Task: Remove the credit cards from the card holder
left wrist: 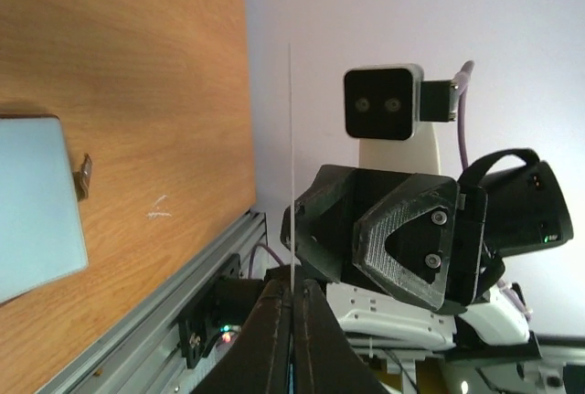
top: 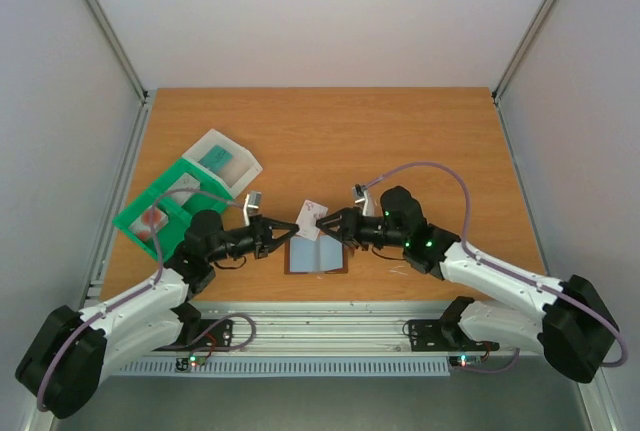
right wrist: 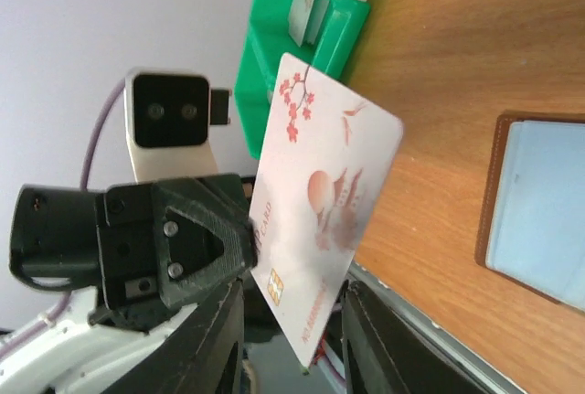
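One thin white rectangular credit card (top: 311, 218), printed with red blossoms and a pale red round mark, is held in the air between the two grippers, just above the far edge of the card holder. It is out of the holder and touches nothing but the fingers.

The card is clamped at one long edge by the left gripper (left wrist: 292, 290), whose jaws are closed flat on it. In the left wrist view the card is seen edge-on as a single thin line rising from between the fingers. The opposite long edge of the card lies between the jaws of the right gripper (right wrist: 294, 301), which stand narrowly apart. A gap is visible on one side of the card at least, and contact on the other side cannot be told.

One small flat brown card holder (top: 318, 256) with grey-blue inner faces lies open on the wooden desk (top: 400, 141), close to the middle of the near edge.

One green compartmented plastic tray (top: 130, 219) is set near the left edge of the desk, and one clear plastic box (top: 245, 161) rests against the tray's far corner. A teal piece is seen in the box and a reddish piece in one tray compartment; what they are cannot be told.
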